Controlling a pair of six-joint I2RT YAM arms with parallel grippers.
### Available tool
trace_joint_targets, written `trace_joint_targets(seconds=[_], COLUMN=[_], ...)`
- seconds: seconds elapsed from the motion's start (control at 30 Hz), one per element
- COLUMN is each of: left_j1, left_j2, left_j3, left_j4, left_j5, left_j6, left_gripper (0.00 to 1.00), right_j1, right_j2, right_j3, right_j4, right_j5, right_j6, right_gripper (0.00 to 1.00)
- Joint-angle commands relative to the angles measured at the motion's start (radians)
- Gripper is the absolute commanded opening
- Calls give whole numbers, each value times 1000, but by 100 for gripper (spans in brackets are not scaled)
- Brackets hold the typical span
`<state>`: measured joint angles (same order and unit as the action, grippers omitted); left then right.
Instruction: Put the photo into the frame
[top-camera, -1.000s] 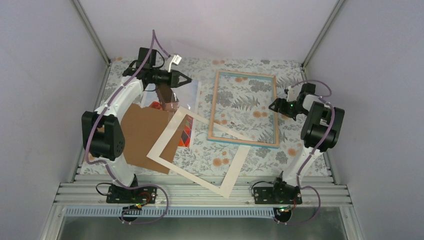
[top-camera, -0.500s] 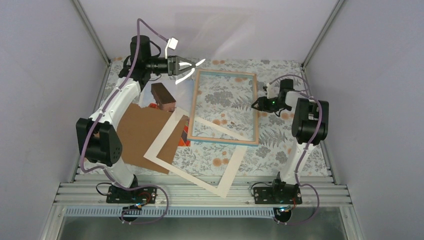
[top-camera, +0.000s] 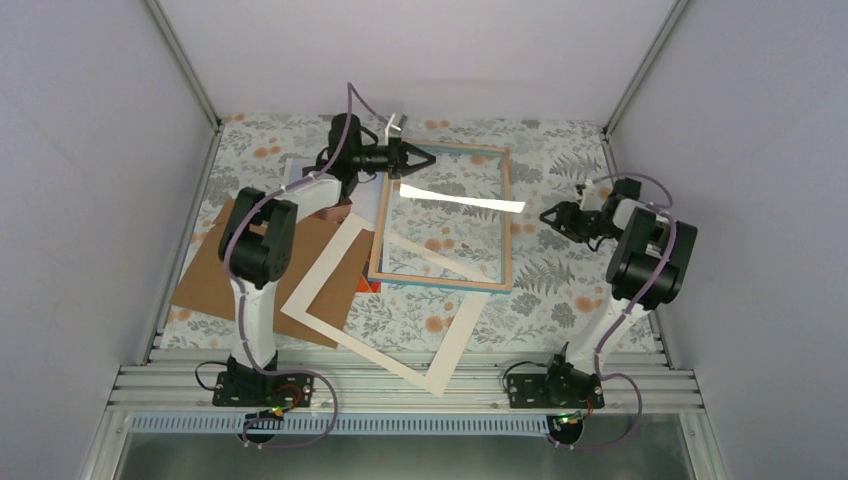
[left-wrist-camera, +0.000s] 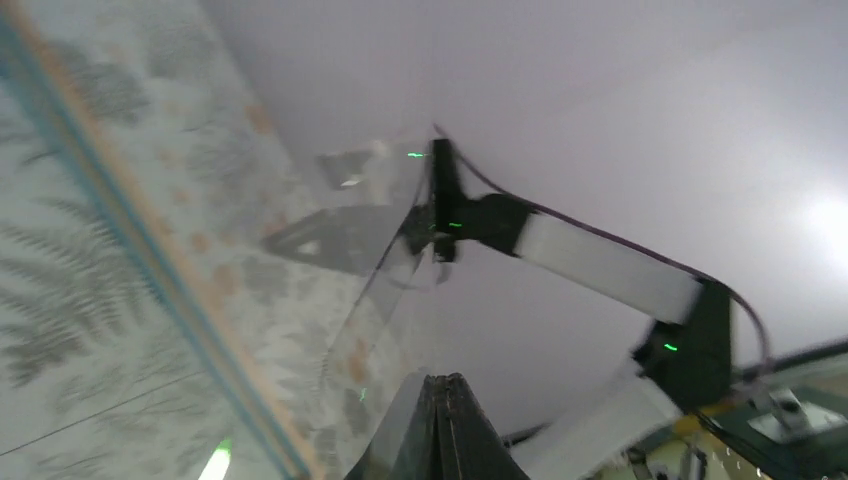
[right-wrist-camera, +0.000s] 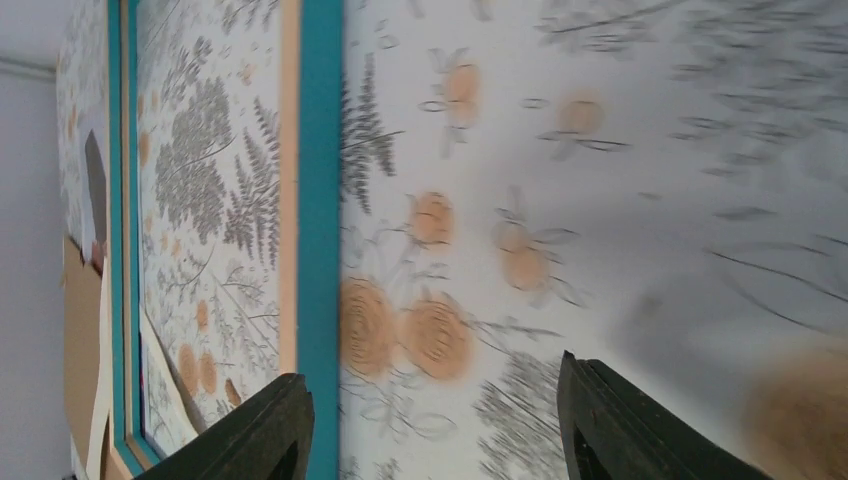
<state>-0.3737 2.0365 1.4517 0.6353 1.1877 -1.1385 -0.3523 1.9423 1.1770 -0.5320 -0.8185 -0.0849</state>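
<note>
The frame (top-camera: 505, 220), with a turquoise rim and wood edges, lies flat mid-table. It also shows in the right wrist view (right-wrist-camera: 320, 180). My left gripper (top-camera: 425, 158) is at its far left corner, shut on a clear pane (top-camera: 462, 200) that glares over the frame. In the left wrist view its tips (left-wrist-camera: 447, 385) are pressed together on the pane's edge (left-wrist-camera: 370, 300). My right gripper (top-camera: 548, 213) is open and empty, just right of the frame; it also shows in the right wrist view (right-wrist-camera: 440, 410). Only parts of the photo (top-camera: 372, 284) show; frame, mat and arm hide the rest.
A cream mat border (top-camera: 325, 300) lies askew at the front, its far part under the frame. A brown backing board (top-camera: 225, 280) lies at the left beside the left arm. The enclosure walls and posts stand close at the back and sides.
My left gripper has swung right with the clear pane, from the back left to over the frame. The frame has slid left. My right gripper reached in to the frame, then drew back right.
</note>
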Motion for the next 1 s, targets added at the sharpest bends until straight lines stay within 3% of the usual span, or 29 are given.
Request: trace_joint_targets(seconds=[0.0, 0.07, 0.27, 0.53, 0.97], left_j1=[-7, -13, -10, -9, -13], left_j2=[88, 136, 264, 311, 400], left_j3=[86, 140, 297, 395, 525], left_j4=[-286, -479, -799, -993, -1110], left_j5=[-95, -170, -311, -404, -345], left_j6=[235, 409, 672, 795, 893], left_gripper=[3, 2, 2, 2, 2], right_j1=[-62, -68, -64, -12, 51], right_j2=[-48, -62, -64, -74, -84], right_j3=[-42, -56, -51, -56, -48], right_j4=[-7, 2, 1, 7, -16], right_j5=[0, 14, -19, -51, 8], right_j6=[6, 13, 29, 34, -14], right_gripper=[62, 62, 63, 63, 63])
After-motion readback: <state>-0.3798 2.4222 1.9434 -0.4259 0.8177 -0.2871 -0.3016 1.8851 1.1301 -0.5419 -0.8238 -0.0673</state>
